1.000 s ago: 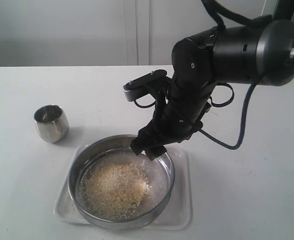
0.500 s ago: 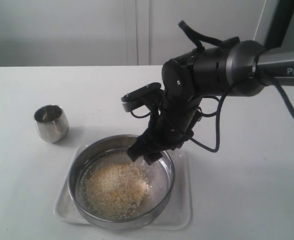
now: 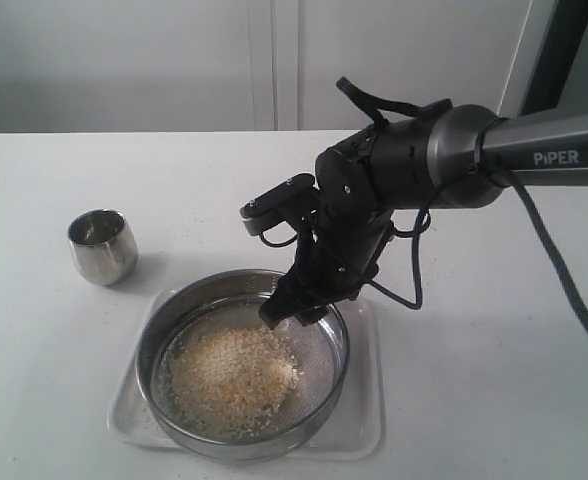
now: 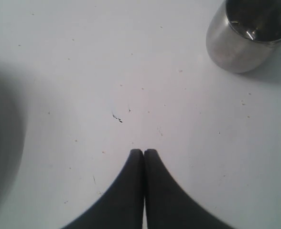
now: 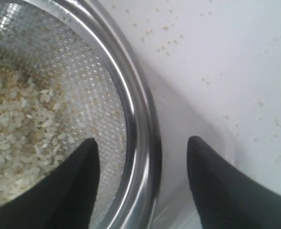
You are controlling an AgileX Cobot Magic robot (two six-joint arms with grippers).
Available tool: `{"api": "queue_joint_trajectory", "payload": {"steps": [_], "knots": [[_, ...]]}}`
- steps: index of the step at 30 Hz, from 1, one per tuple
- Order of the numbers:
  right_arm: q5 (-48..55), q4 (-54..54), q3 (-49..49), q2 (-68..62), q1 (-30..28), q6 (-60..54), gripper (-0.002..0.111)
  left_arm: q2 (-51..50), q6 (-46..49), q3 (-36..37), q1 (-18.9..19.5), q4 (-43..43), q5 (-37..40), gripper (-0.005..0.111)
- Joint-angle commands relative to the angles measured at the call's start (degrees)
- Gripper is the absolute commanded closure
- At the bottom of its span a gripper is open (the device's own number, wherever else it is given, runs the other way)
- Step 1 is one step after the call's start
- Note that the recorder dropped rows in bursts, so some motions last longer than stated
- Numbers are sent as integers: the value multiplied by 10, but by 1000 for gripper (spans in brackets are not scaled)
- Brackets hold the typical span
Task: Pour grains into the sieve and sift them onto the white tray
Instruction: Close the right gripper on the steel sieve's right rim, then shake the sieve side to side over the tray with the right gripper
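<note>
Now grains (image 3: pixel 232 378) lie in the sieve (image 3: pixel 146 345) on the tray (image 3: pixel 366 425); my right gripper (image 5: pixel 141 143) straddles the sieve rim near the tray's far edge, jaws wide; next, I judge, clamp and shake; left gripper (image 4: pixel 144 153) pinched, empty.

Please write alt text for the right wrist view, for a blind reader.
The open right tool straddles the steel rim of the sieve, one finger above the mesh, the other above the white tray. Grains lie in the sieve; a few dot the table.
</note>
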State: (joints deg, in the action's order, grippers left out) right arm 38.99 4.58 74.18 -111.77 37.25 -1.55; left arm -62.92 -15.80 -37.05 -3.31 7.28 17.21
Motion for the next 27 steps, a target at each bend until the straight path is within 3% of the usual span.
{"api": "queue_joint_trajectory", "payload": {"steps": [1, 7, 13, 27], "knots": [[-9, 20, 6, -10, -3, 3, 60, 6, -2, 5, 2, 0, 4, 107], [-20, 20, 6, -37, -7, 16, 65, 6, -2, 5, 2, 0, 4, 107], [-21, 20, 6, -38, -7, 26, 108, 6, -2, 5, 2, 0, 4, 107], [-11, 16, 7, -2, -7, 49, 108, 6, -2, 5, 2, 0, 4, 107]]}}
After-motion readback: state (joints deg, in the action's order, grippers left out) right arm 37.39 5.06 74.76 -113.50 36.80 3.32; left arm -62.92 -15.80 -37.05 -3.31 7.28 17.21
